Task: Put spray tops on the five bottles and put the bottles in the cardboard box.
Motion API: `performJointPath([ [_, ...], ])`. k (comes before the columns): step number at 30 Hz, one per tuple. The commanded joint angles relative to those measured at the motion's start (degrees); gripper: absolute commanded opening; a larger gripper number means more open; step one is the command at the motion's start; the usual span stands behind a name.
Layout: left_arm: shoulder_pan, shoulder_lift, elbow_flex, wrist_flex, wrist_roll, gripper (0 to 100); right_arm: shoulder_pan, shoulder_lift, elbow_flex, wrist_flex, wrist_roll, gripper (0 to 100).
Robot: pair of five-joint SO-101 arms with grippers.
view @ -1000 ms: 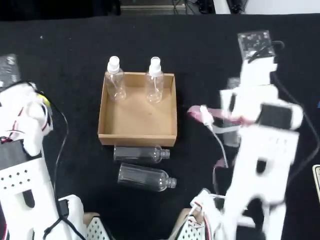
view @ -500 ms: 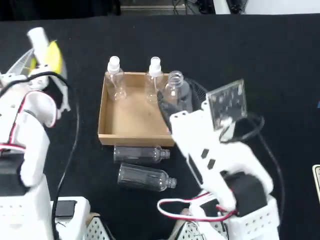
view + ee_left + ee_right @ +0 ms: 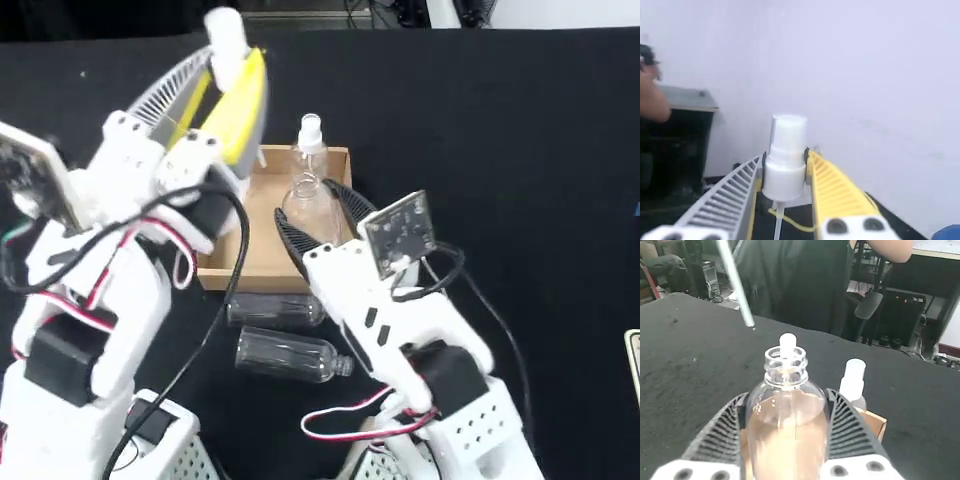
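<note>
Looks to me like a lab or workshop, black-covered bench (image 3: pixel 540 130), computer tower (image 3: pixel 704 276) on the floor, cables (image 3: pixel 372 12) behind.

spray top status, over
Left gripper shut on spray top, held high. Right gripper shut on open bottle, upright over box. Dip tube not yet in neck; nothing between them.

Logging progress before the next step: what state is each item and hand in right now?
Left hand: shut on spray top, raised.
Right hand: shut on open bottle, held upright.
Two capped bottles: upright in cardboard box.
Two loose bottles: lying flat on table.
</note>
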Motion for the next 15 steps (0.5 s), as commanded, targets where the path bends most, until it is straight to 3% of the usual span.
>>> performJointPath([
  [1,3.47,-4.66,6.11,-9.41,0.09,3,-1.85,-1.54,1.71,-4.92,-0.35,1.1],
  [10,7.25,-9.05,15.25,-18.20,-0.35,3,-2.11,-1.54,3.30,-5.71,-0.35,1.1],
  [15,7.69,-3.96,14.73,-18.11,-6.59,3,-1.85,-1.63,3.30,-5.71,-0.35,1.1],
])
